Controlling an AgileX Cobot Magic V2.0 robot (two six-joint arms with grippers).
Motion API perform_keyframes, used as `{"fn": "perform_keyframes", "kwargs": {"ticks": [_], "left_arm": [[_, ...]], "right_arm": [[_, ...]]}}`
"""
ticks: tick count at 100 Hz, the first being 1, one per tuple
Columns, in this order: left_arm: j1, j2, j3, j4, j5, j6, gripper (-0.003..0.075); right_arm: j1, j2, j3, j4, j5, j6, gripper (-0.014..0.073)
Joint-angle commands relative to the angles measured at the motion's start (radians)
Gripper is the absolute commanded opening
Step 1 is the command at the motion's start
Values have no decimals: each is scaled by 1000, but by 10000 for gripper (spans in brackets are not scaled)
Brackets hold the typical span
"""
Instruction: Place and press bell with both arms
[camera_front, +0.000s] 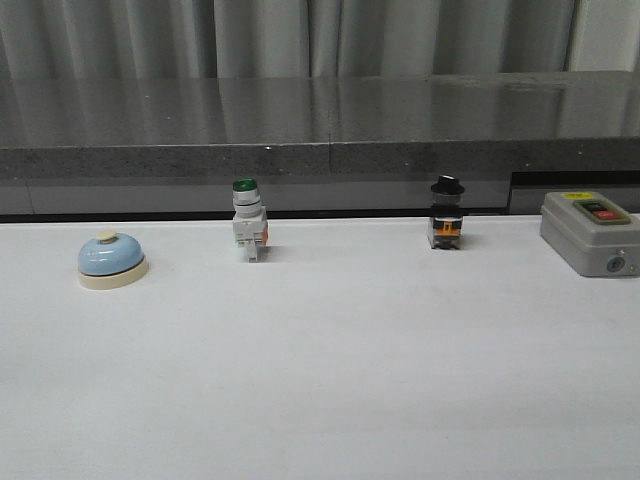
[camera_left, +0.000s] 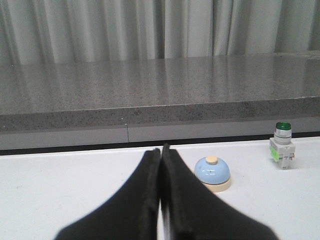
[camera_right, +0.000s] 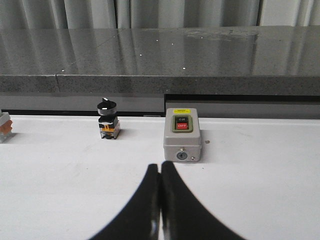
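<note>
Black left gripper (camera_left: 161, 150) nearest lens in left wrist view, jaws clenched on nothing; right gripper (camera_right: 160, 167) likewise clenched, empty. Bell (camera_front: 112, 259) on white desk (camera_front: 330, 380), far left, upright, well apart from green-capped switch (camera_front: 248, 221). Judgement: left jaws must part before descending, straddle cream base below dome; avoid squeezing button. Right arm reserved for press.

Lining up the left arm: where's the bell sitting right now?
In the front view the bell sits on the white table's far left, apart from the green-capped switch to its right, untouched by either gripper.
</note>
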Motion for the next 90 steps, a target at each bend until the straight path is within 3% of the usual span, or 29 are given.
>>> {"fn": "perform_keyframes", "kwargs": {"ticks": [1, 34, 53, 65, 90], "left_arm": [[-9, -29, 45, -9, -84, -9, -20], [-9, -29, 45, -9, -86, -9, -20], [-9, -29, 29, -46, -153, -9, -20], [-9, -9, -31, -147, -105, -9, -20], [-9, 185, -269, -149, 61, -9, -20]], "right_arm": [[-7, -19, -14, 2, -85, -9, -60], [-7, -19, -14, 2, -85, -9, -60], [-7, -19, -14, 2, -85, -9, -60], [-7, -19, -14, 2, -85, -9, -60], [-7, -19, -14, 2, -85, -9, -60]]}}
